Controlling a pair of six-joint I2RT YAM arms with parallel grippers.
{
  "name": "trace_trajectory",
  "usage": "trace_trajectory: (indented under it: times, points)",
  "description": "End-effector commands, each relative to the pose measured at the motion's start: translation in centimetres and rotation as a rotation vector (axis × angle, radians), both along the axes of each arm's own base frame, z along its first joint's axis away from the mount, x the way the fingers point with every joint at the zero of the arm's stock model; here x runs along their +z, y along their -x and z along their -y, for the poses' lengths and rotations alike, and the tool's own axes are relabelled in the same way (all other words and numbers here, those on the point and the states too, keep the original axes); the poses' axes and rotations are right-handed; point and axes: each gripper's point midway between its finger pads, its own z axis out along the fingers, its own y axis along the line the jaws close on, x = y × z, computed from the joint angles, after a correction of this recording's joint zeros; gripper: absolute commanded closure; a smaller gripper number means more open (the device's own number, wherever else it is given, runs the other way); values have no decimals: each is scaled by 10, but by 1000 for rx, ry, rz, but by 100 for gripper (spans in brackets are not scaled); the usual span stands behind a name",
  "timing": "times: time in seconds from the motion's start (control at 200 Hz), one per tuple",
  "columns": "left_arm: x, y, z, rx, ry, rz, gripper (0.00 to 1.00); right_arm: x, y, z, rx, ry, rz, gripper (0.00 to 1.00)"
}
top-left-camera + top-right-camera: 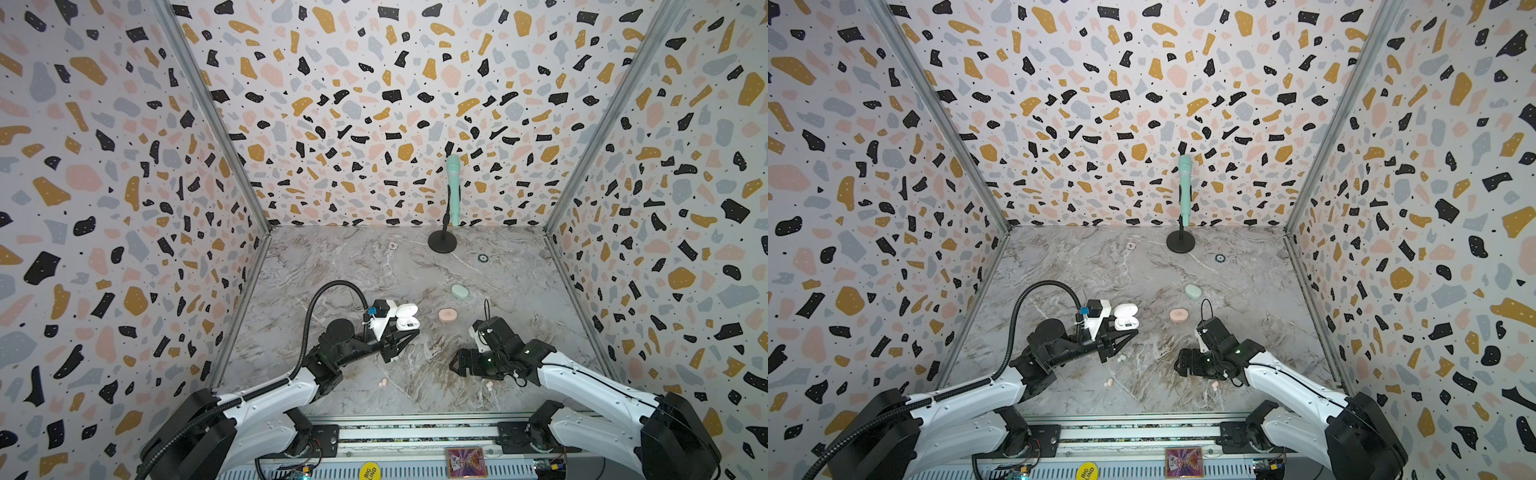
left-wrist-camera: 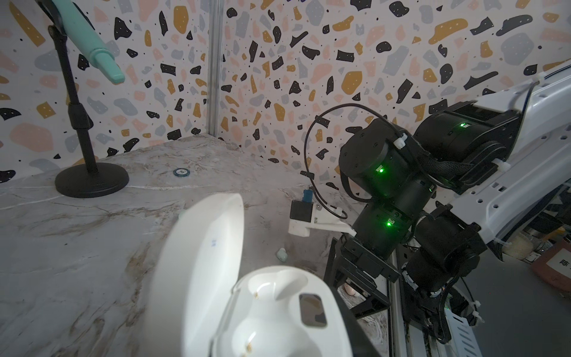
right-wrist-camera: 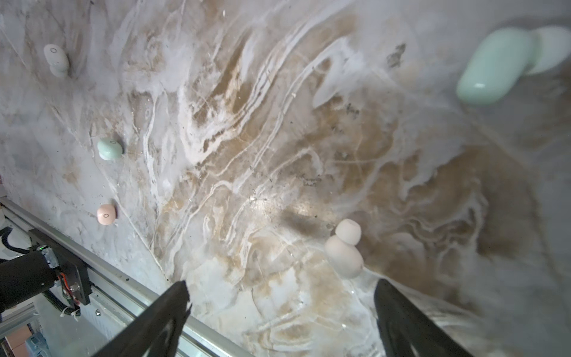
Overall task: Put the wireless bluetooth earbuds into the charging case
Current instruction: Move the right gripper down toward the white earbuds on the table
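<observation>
Right fingers (image 3: 173, 306) spread wide, just short of a pale earbud (image 3: 344, 253) on the desk (image 3: 278, 123); left fingers (image 1: 399, 341) clench the open charging case (image 2: 278, 296).
Bud sits off-centre, nearer one tip: centre it before closing; looks prone to roll.

In a top view the open charging case (image 1: 406, 318) is left of centre, a closed case (image 1: 449, 314) to its right, another case (image 1: 460, 291) above that. The microphone stand (image 1: 442, 242) is behind them on the bench (image 1: 519, 291).

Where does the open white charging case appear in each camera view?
Both top views: white charging case near centre, left of the pink case.
Left wrist: close foreground, lid open.
Right wrist: not in it.
Shared landmark: microphone stand base, three views.
</observation>
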Motion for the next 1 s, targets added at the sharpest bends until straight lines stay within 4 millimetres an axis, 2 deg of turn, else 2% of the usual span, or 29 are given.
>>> trace_trajectory:
  times: [0.0,0.135,0.23,0.596,0.846,0.931,0.996]
  points:
    - [17,-1,-3,14,49,55,86,-7,-1,-2,-5,5,-9,6]
    - [16,-2,-3,15,48,52,86,-13,3,-8,-1,-24,-47,7]
    - [16,-2,-3,17,48,53,86,-10,1,-18,-2,-73,-59,7]
    - [14,-3,-3,18,47,47,86,27,-29,-59,31,-211,8,7]
    - [13,-3,-4,21,48,44,86,44,-41,-65,40,-228,60,6]
    - [13,-3,-4,21,48,43,86,43,-41,-59,36,-189,63,6]
    - [12,-3,-4,20,46,42,86,35,-39,-48,28,-117,50,7]
